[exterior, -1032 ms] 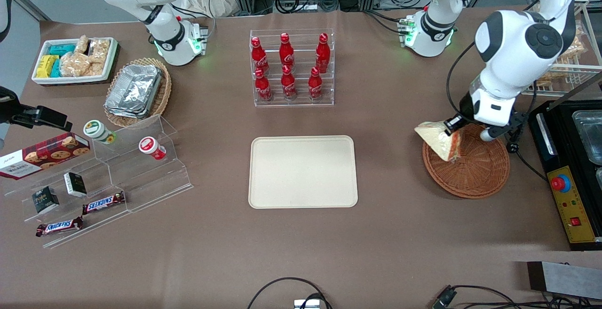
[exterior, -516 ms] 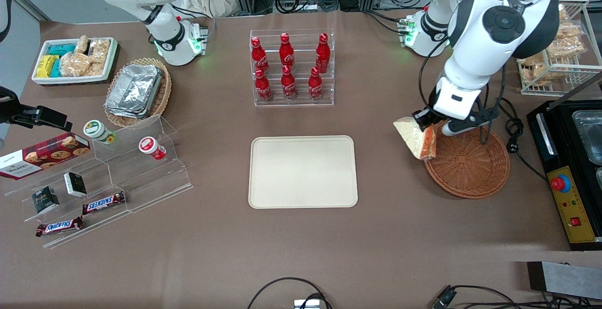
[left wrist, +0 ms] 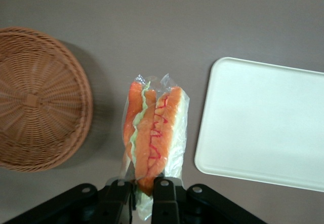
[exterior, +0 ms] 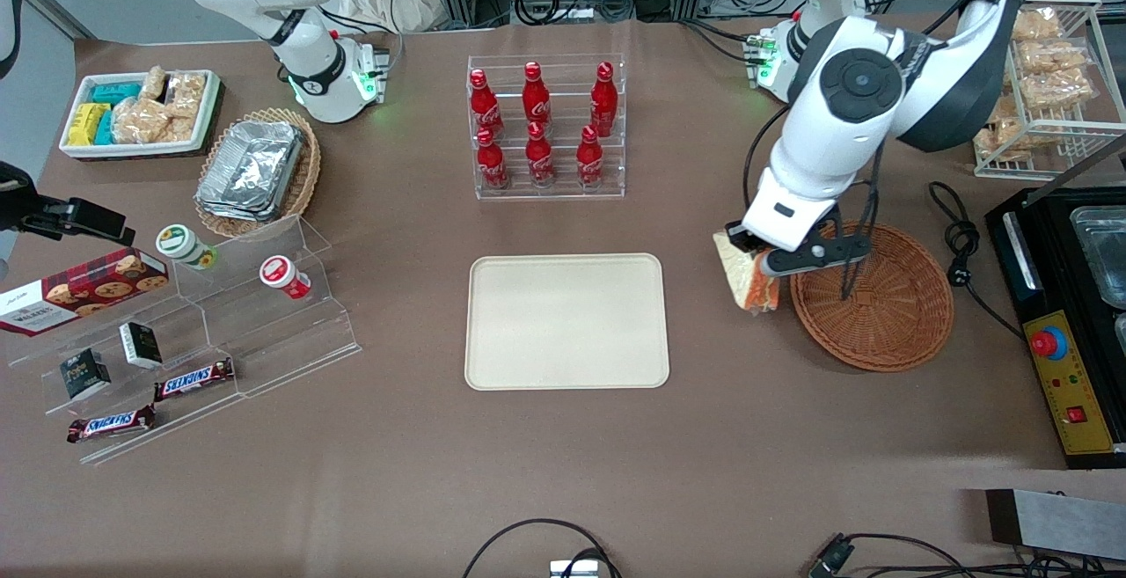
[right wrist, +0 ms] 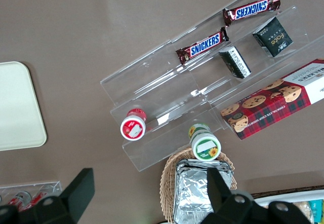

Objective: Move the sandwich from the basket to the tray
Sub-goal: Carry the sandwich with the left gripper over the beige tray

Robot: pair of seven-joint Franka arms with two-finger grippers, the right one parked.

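My left gripper (exterior: 755, 254) (left wrist: 143, 183) is shut on the plastic-wrapped sandwich (exterior: 748, 276) (left wrist: 152, 135), which hangs in the air with its orange and green filling edge showing. It is above the bare table, between the round reddish-brown wicker basket (exterior: 880, 314) (left wrist: 38, 97) and the cream tray (exterior: 566, 321) (left wrist: 268, 120). The basket holds nothing, and so does the tray. The sandwich is just outside the basket's rim, on the side toward the tray.
A clear rack of red cola bottles (exterior: 545, 125) stands farther from the front camera than the tray. A black appliance (exterior: 1069, 314) and a wire rack of snack bags (exterior: 1042, 76) sit at the working arm's end. Acrylic shelves with snacks (exterior: 193, 323) lie toward the parked arm's end.
The left gripper has carried the sandwich up out of the basket and sideways toward the tray, and it has passed the basket's rim.
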